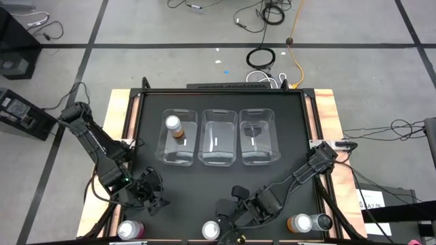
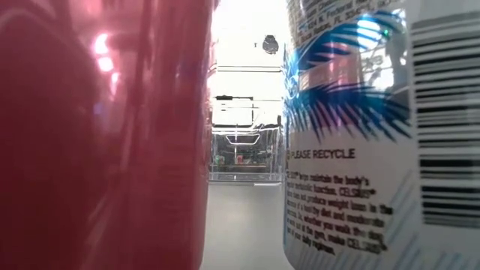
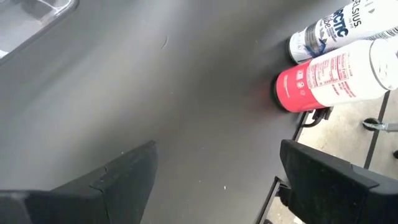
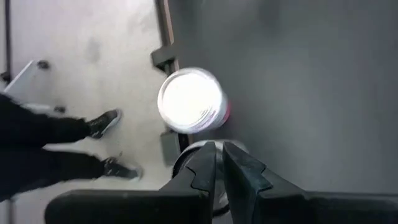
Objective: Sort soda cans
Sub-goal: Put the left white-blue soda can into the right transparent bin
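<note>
Sorting barely begun: one orange can (image 1: 174, 127) stands in a clear bin (image 1: 180, 155). Four cans visible at the desk's (image 1: 225, 177) near edge. Left pincer (image 1: 151, 192) open, empty, pink can (image 1: 130, 229) beside it. Right pincer (image 1: 228, 211) closed, empty, silver-topped can (image 1: 210, 231) just ahead.

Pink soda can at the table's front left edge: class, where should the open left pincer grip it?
Probably the round side wall of the upright pink cylindrical soda can, mid-height, approached from the side facing the left pincer; no other can crowds it.
</note>
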You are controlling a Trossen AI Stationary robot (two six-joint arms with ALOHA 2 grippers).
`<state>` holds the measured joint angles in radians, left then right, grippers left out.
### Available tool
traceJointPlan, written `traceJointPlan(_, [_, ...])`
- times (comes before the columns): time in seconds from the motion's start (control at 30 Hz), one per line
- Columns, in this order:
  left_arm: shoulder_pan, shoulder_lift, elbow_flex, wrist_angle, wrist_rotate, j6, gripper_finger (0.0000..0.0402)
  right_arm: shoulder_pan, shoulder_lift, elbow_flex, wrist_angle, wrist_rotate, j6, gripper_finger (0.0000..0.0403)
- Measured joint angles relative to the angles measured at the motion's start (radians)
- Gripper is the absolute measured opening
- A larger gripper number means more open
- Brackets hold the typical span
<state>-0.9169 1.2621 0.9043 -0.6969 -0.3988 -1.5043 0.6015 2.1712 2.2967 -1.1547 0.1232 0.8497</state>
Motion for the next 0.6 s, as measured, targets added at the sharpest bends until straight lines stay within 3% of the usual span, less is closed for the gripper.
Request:
traceJointPlan(0.2, [0.000, 0.000, 0.000, 0.000, -0.027, 0.001, 0.0345, -0.005, 0.000, 0.000, -0.001, -0.078, 0.003, 0.0048])
traceJointPlan(0.6, [0.000, 0.000, 0.000, 0.000, -0.035, 0.001, 0.0345, 0.002, -0.005, 0.000, -0.014, -0.110, -0.039, 0.0218])
